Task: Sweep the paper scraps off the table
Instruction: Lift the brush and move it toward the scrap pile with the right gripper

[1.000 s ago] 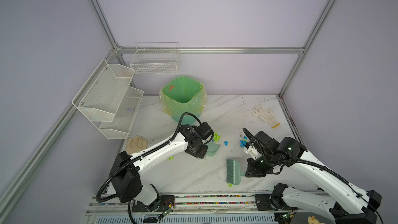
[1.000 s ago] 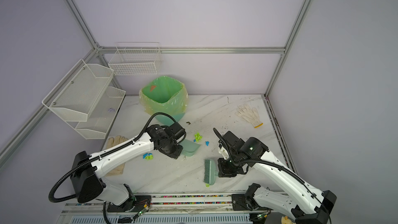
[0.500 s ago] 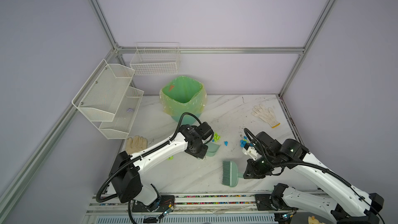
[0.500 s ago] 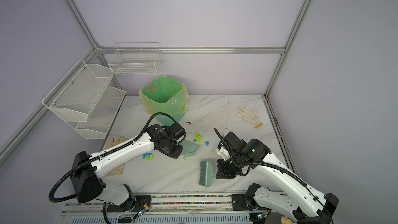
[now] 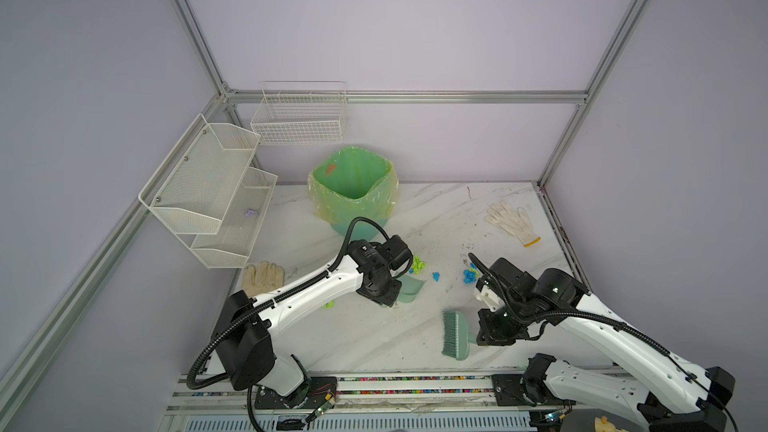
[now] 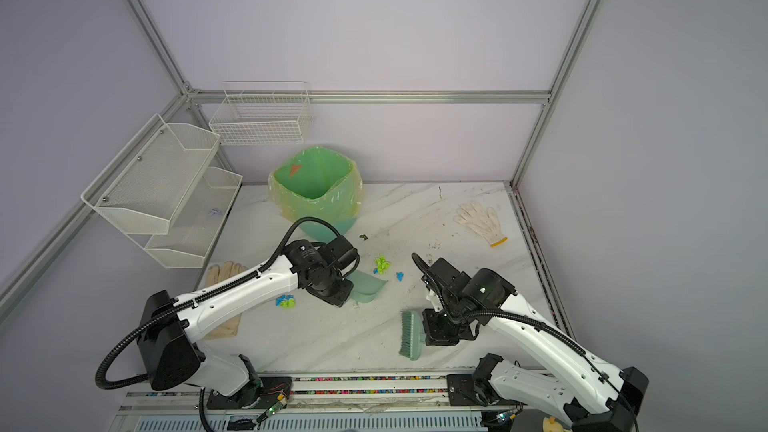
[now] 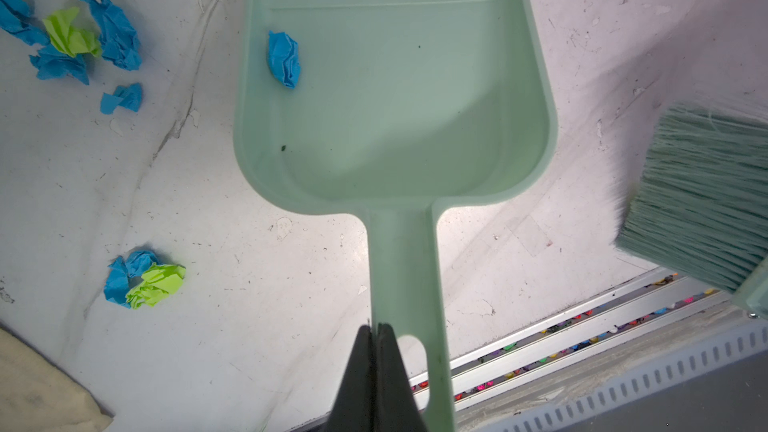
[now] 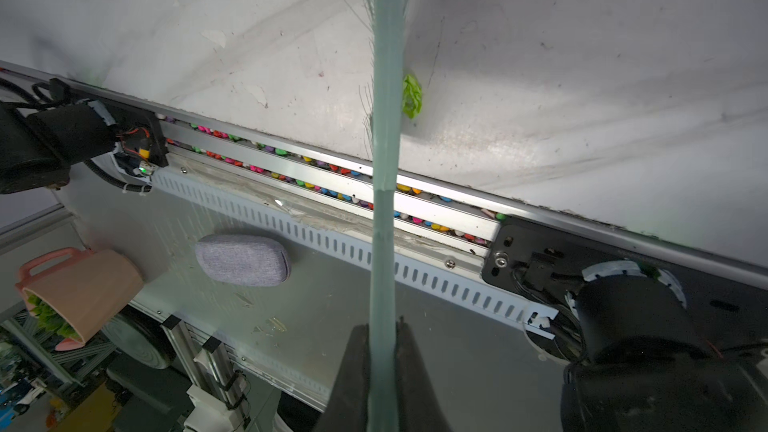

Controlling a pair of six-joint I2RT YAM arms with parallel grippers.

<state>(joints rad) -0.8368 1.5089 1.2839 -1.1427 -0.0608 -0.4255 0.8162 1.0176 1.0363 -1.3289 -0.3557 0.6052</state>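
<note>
Blue and yellow-green paper scraps lie on the white table (image 5: pixel 374 342) in clumps (image 5: pixel 417 264) (image 5: pixel 469 275) (image 6: pixel 286 302) (image 7: pixel 70 39) (image 7: pixel 143 278). My left gripper (image 7: pixel 377 328) is shut on the handle of a mint-green dustpan (image 7: pixel 395 97) (image 5: pixel 409 286) that rests on the table. One blue scrap (image 7: pixel 284 59) lies inside it. My right gripper (image 8: pixel 383 330) is shut on the handle of a mint-green brush (image 8: pixel 384 118) (image 5: pixel 455 334) near the front edge, right of the dustpan. One yellow-green scrap (image 8: pixel 411 95) lies beside the brush.
A green-lined bin (image 5: pixel 353 184) stands at the back, behind the dustpan. White gloves (image 5: pixel 511 222) lie at the back right and a tan glove (image 5: pixel 264 276) at the left. Wire racks (image 5: pixel 208 189) hang on the left wall. The front rail (image 5: pixel 374 380) runs close to the brush.
The brush in my right gripper has shifted a little near the front edge, first left and then back right. The left arm and the dustpan have not moved.
</note>
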